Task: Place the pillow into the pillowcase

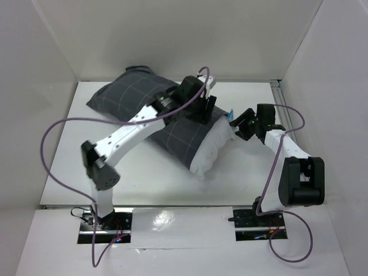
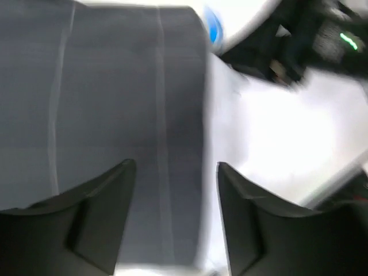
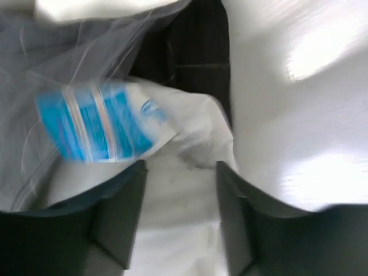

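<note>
Sitting on the table (image 1: 63, 172): the pillow (image 1: 214, 148), mostly swallowed by the pillowcase (image 1: 138, 100), with just its white end poking out on the right arm's side.
Pillowcase: dark grey with a thin light grid. It lay lumpy and diagonal, from the far left corner toward the middle, and its open edge cut straight across the pillow.
Tag: a little blue-and-white one (image 3: 98, 129) sat at the far corner of the bare end.
Left gripper (image 2: 175, 172): it hung right over that open edge with its fingers spread wide, one above the grey cloth and one above the white. Nothing was pinched, far as I could see.
Right gripper (image 3: 181, 169): it was down at the tag corner, jaws apart, with white pillow cloth bunched in the gap but not squeezed. The tag was just beside its left finger.
</note>
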Robot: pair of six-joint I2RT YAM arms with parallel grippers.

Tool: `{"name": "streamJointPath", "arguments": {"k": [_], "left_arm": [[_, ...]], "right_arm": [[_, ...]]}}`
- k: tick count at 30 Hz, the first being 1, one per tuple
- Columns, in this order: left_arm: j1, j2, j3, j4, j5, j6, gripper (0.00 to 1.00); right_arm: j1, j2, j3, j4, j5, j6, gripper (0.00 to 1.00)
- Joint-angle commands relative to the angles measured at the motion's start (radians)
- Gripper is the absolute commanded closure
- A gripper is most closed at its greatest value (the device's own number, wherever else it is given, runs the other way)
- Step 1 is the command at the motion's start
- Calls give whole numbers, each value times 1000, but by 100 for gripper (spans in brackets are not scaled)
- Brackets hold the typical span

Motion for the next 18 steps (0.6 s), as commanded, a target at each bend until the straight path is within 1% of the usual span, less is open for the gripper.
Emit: {"name": "streamJointPath", "arguments": {"k": [1,2,3,4,6,7,8,9,10,12,13,16,18], "left_arm": [[-79,-190,-147,8,-149,-33,27],[-93,-216,-185,8,-160,-53,23],[-123,-225,-254,8,-193,-71,20],[-139,-225,-281,17,-219,-100,15],[-177,-216,-307,27,-269,-110,12],[-186,-205,-307,27,-281,-122,10],[-197,-194,-319,27,-296,-122,10],[-221,-179,-342,8,-366,-139,10],[-232,-179,-356,8,-399,-154,10],[-232,-170,-382,8,-443,-180,12],[-232,-170,-393,-1,-457,-192,12],[-232,-158,-405,-30,-534,-234,17],[-232,-148,-405,-42,-571,-243,19]], "right_arm": [[-28,-104,11,-55,-38,-125,33],[-28,-133,-1,-69,-38,-137,24],[-40,-194,-10,-88,-38,-149,21],[-40,-225,-20,-130,-29,-174,19],[-40,-306,-35,-169,-18,-197,15],[-40,-328,-52,-184,-42,-224,12],[-40,-347,-63,-218,-55,-241,11],[-40,-383,-63,-235,-70,-278,11],[-40,-400,-72,-247,-117,-296,11],[-31,-430,-93,-266,-162,-309,11],[-16,-458,-112,-266,-179,-320,9],[50,-481,-153,-277,-211,-309,8],[84,-492,-185,-235,-231,-288,7]]}}
